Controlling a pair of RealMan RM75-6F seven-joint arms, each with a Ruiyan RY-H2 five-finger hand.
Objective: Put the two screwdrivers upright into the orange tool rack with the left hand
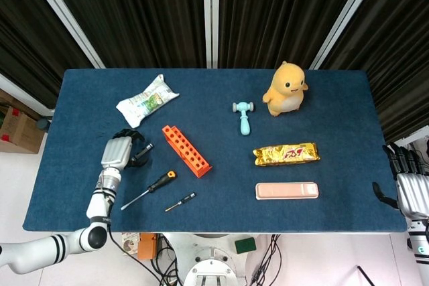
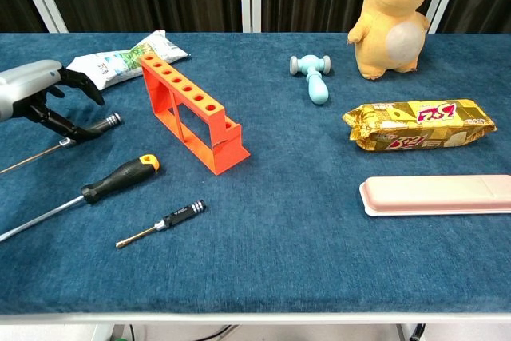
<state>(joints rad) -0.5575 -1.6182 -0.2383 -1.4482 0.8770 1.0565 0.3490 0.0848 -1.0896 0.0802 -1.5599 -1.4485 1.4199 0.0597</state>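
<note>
- Our left hand (image 2: 40, 95) sits over the grey-handled screwdriver (image 2: 94, 126) at the table's left side, fingers still open around the handle. They haven't closed on it; the tool looks flat on the cloth, shaft trailing toward the left edge.
- The black-and-orange screwdriver (image 2: 120, 177) lies just in front of it, and a small driver bit (image 2: 162, 224) lies nearer the table edge. The task doesn't say which two go in.
- The orange tool rack (image 2: 190, 111) stands upright just right of all three, holes up, none filled.
- Handling, our read: rigid steel shafts, light, handle-heavy. The grey handle looks knurled, so decent friction; the thin shaft would roll or slip.
- Take hold mid-handle, thumb opposing, leaving the shaft free to drop tip-first into a hole.
- The rack looks like light plastic, so a side load during insertion could push or tip it.
- Our right hand (image 1: 410, 189) hangs off the table's right edge, fingers apart, holding nothing.
</note>
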